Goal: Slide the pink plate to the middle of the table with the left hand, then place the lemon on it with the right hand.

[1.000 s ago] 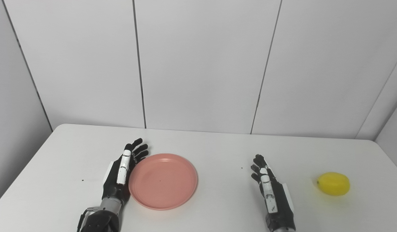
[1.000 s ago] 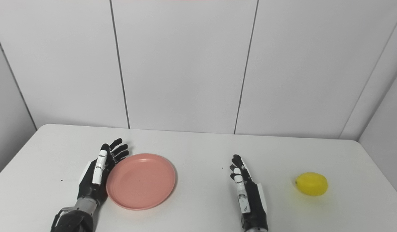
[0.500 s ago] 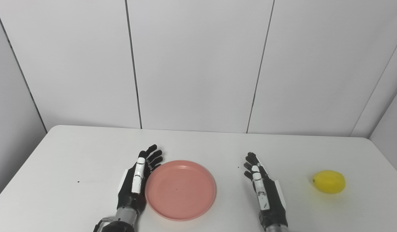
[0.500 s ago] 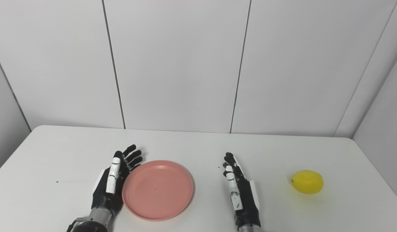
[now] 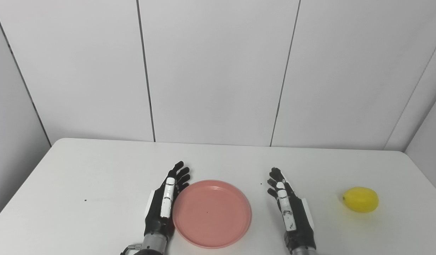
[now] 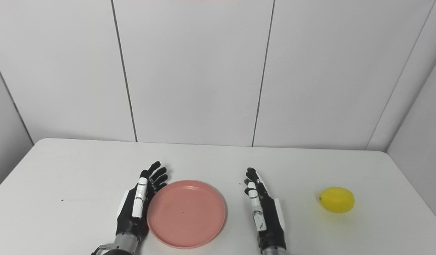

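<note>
The left robot hand (image 5: 164, 209), fingers spread and grasping nothing, has pushed the pink plate (image 5: 212, 213) sideways; it now lies between both hands. The open right robot hand (image 5: 291, 212) waits; the lemon (image 5: 360, 199) rests well beyond it on the surface (image 5: 80, 177).

Round pink plastic plate (image 5: 212, 213): one, lying flat, its left rim against the palm side of the left hand.

Yellow oval lemon (image 5: 360, 199): one, lying well apart to the right of the right hand.

Black-and-white robot hands: two. Left hand (image 5: 164, 208), fingers straight and apart, set on edge just left of the plate. Right hand (image 5: 290, 211), fingers straight and apart, holding nothing, just right of the plate and apart from it.

White rectangular table (image 5: 80, 177): one, bearing all of the above.

Small dark specks on the tabletop: two, one (image 5: 85, 200) well left of the left hand, one (image 5: 262, 183) just left of the right hand's fingertips.
</note>
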You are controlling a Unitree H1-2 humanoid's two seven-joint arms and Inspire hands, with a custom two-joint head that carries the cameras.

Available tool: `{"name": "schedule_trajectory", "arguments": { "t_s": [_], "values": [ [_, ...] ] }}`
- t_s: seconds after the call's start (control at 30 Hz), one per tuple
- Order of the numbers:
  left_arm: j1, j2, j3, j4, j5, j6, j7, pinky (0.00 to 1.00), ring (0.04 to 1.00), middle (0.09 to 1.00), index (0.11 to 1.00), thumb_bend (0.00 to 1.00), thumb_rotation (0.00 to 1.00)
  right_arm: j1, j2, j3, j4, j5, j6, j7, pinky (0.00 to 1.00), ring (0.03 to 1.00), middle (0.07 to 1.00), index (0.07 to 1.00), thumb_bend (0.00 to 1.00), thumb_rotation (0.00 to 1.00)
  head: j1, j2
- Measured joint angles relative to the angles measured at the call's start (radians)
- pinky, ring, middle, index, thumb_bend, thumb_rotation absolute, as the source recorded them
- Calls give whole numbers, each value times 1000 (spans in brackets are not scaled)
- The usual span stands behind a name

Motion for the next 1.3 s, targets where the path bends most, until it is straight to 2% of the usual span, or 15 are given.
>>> {"name": "schedule_trajectory", "arguments": {
  "t_s": [0.23,0.67,0.77,0.83,0.9,1.03,1.17,1.27,1.3],
  "values": [
    [-9,-15,-7,21,22,-18,9,921,916,909,907,534,1000,1,0,0,0,0,0,0,892,902,913,899,470,1000,-6,2],
    [-33,-27,-34,70,46,-49,9,887,892,888,884,529,1000,1,-6,-19,-20,-31,1,-22,931,916,914,901,545,1000,-58,21],
    [-35,-27,-38,73,46,-51,6,890,891,887,885,523,1000,1,-14,-36,-59,-37,3,-31,941,918,923,913,538,1000,-68,29],
    [-35,-27,-42,73,46,-51,2,895,890,885,883,520,1000,1,-19,-51,-98,-42,11,-39,930,907,912,902,546,985,-83,57],
    [-35,-27,-46,73,46,-51,0,897,891,887,884,526,1000,-1,-23,-67,-129,-57,25,-55,922,900,900,891,540,965,-84,66],
    [-35,-26,-53,68,46,-50,-1,907,896,890,888,529,1000,0,-32,-105,-202,-129,78,-106,885,889,892,891,492,944,-84,74],
    [-35,-24,-60,67,46,-47,-8,922,902,898,893,531,1000,-1,-60,-129,-293,-275,147,-157,867,910,904,906,492,743,-83,84],
    [-35,-24,-61,66,46,-44,-10,912,900,895,893,533,1000,-1,-78,-161,-329,-326,186,-176,805,883,898,900,576,461,-92,87],
    [-35,-23,-61,66,46,-44,-11,912,900,895,893,533,1000,-1,-84,-171,-334,-343,192,-186,802,882,897,901,581,445,-92,87]
  ]
}}
